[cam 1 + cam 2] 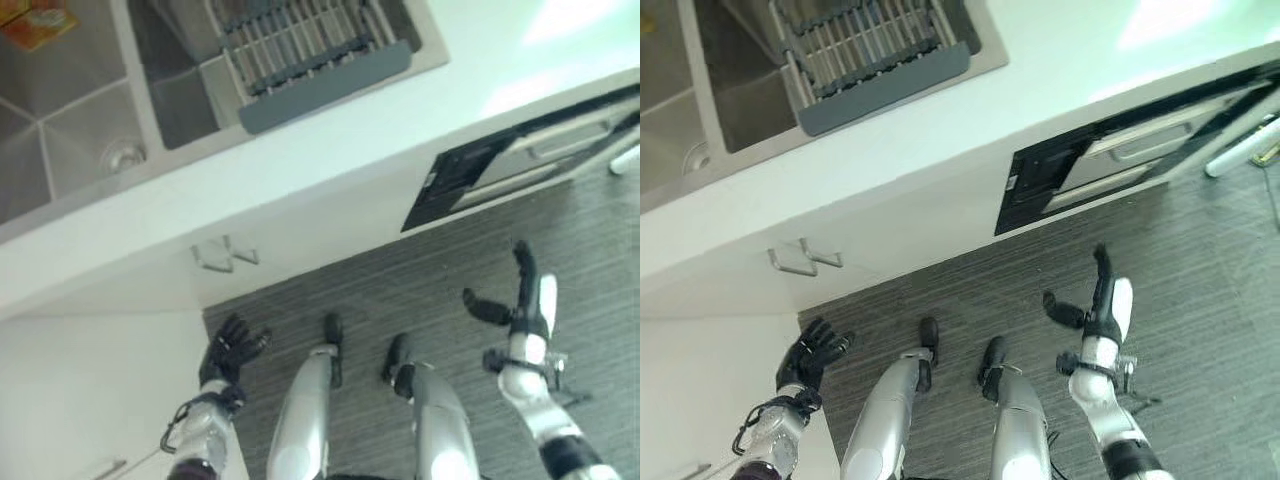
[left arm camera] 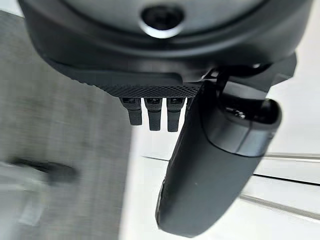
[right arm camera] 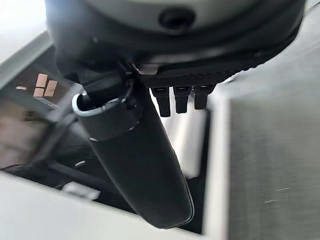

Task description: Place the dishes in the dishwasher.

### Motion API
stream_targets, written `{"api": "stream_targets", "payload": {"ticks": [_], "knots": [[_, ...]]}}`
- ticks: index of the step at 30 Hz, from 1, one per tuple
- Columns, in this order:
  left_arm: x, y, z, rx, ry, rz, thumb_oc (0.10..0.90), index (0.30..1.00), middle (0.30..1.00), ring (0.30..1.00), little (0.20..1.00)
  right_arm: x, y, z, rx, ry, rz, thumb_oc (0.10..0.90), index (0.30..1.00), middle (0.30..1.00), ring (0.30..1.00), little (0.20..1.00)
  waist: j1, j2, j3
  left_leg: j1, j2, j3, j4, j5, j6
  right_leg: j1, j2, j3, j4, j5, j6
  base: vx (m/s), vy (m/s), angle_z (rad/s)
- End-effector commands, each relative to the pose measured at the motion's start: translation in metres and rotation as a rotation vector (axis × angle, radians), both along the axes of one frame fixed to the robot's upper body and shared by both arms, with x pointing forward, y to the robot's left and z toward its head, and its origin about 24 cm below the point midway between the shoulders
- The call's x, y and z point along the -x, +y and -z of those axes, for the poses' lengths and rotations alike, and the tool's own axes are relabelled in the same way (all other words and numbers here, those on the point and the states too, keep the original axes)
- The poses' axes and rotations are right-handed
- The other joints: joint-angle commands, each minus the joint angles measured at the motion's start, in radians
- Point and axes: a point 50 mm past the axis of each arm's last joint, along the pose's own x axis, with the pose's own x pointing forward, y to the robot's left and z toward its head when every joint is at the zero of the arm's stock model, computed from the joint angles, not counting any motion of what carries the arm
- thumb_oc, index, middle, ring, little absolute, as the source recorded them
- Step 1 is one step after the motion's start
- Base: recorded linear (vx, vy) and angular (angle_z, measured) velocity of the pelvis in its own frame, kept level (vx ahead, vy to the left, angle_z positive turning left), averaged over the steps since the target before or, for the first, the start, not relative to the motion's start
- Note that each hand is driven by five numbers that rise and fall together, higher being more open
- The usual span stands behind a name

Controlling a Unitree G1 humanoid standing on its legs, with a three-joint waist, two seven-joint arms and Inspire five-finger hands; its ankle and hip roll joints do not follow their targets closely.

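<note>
The dishwasher [image 1: 520, 160] sits under the white countertop [image 1: 330, 150] at the right, a black panel with a silver handle strip. A grey dish rack [image 1: 310, 50] stands in the right sink basin; I cannot make out any dishes in it. My right hand [image 1: 525, 300] is raised over the grey floor in front of the dishwasher, fingers straight and thumb spread, holding nothing. In its wrist view the thumb [image 3: 135, 155] points at the dishwasher's dark front [image 3: 45, 130]. My left hand [image 1: 228, 350] hangs low by the white cabinet, fingers relaxed and empty.
A steel sink basin [image 1: 60, 140] with a drain lies left of the rack, with an orange item [image 1: 35, 20] at its far corner. Two metal cabinet handles [image 1: 225, 255] stick out below the counter. A white rod-like object [image 1: 1240, 150] lies by the dishwasher's right end.
</note>
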Motion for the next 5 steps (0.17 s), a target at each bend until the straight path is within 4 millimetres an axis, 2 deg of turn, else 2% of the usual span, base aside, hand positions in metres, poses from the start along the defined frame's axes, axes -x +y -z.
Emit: {"api": "stream_targets", "payload": {"ticks": [1,5], "knots": [[0.018,0.023,-0.005,-0.036,-0.041,-0.073,0.800,0.900,0.900,0.900,0.900,-0.028,-0.001,-0.064,-0.061,-0.345,-0.031,0.800,0.900,0.900,0.900,0.900,0.027,-0.014,-0.041,0.121,-0.029,0.050,-0.073,-0.103,-0.005,0.072,0.027,0.058,0.062,-0.114,0.068,0.07,-0.069,-0.16],[0.025,0.006,0.005,-0.011,0.020,0.006,0.800,0.900,0.900,0.900,0.900,-0.007,0.000,-0.022,-0.156,-0.182,-0.015,0.800,0.900,0.900,0.900,0.900,0.002,-0.020,-0.097,0.164,-0.017,0.049,-0.073,-0.127,-0.023,0.176,0.046,0.060,-0.084,-0.071,0.082,0.06,-0.009,-0.05]]}}
